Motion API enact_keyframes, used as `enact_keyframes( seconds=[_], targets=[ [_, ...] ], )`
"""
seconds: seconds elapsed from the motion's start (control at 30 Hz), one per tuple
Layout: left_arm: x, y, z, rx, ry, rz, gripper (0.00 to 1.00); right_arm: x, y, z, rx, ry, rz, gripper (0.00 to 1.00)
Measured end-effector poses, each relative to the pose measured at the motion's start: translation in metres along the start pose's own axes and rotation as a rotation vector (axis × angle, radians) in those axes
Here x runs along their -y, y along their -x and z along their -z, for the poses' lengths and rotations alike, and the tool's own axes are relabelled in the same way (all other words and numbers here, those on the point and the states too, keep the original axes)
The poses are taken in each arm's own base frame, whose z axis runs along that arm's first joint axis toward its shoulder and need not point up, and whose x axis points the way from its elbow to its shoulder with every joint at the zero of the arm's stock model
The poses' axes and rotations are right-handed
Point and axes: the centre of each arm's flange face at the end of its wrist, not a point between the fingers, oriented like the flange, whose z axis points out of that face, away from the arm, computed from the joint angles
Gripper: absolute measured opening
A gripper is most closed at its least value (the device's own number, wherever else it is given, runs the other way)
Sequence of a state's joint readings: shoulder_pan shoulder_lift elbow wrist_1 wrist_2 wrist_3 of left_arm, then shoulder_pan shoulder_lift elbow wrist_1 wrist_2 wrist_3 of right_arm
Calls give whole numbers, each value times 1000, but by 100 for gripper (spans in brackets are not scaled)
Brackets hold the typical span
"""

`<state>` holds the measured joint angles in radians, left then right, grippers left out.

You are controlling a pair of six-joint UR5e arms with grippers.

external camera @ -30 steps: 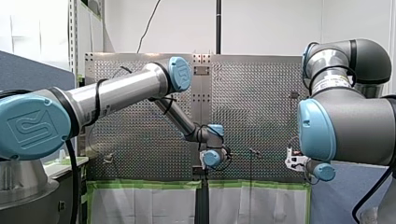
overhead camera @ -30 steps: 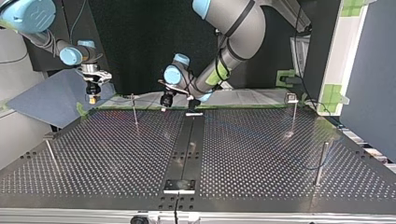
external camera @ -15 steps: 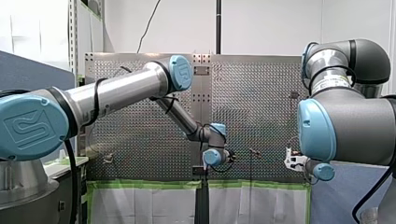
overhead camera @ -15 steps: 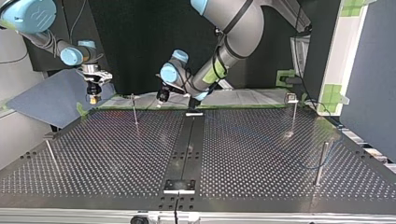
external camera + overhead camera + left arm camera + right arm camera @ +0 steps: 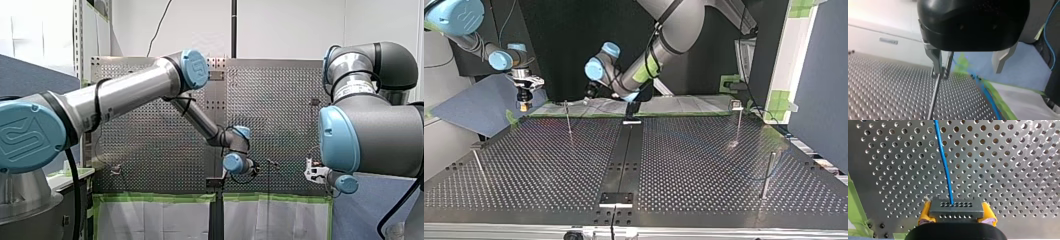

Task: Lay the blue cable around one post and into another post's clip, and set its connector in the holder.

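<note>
In the right wrist view my right gripper [image 5: 956,216] is shut on a dark connector block [image 5: 955,208], gripped between its yellow pads [image 5: 924,216]. The blue cable [image 5: 944,162] runs from the block out over the perforated plate. At the top view's left this gripper [image 5: 524,104] hangs above the table's far corner. My left gripper [image 5: 967,72] is open with nothing between its metal fingers [image 5: 936,58]. One finger stands right beside the top of a thin post [image 5: 935,92]. In the top view it [image 5: 588,96] hovers next to that post [image 5: 568,117].
More posts stand at the top view's right [image 5: 738,120] [image 5: 767,175] and near left [image 5: 479,166]. A dark strip [image 5: 624,155] runs down the table's middle with a small plate [image 5: 615,198] at its near end. Green tape [image 5: 998,107] lines the far edge.
My left arm's wrist has swung toward the top view's left and risen a little, closing in on the thin post. My right arm has held still.
</note>
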<state>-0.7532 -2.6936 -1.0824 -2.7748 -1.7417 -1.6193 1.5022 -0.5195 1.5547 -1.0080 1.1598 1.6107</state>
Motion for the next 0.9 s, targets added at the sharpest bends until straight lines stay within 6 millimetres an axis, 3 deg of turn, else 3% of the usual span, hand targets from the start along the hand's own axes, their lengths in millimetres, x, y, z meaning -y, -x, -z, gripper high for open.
enact_keyframes(
  seconds=[0.2,0.47,0.7,0.9],
  targets=[
    [11,12,18,-5,-18,-40,99,0,0,0,1,0,-1,0],
    [35,5,42,-29,-58,-55,99,0,1,1,7,-1,-2,0],
    [48,19,37,25,-70,-9,99,1,1,1,11,-5,-2,0],
    [45,29,26,76,-57,54,99,1,1,1,13,-7,-3,0]
  ],
)
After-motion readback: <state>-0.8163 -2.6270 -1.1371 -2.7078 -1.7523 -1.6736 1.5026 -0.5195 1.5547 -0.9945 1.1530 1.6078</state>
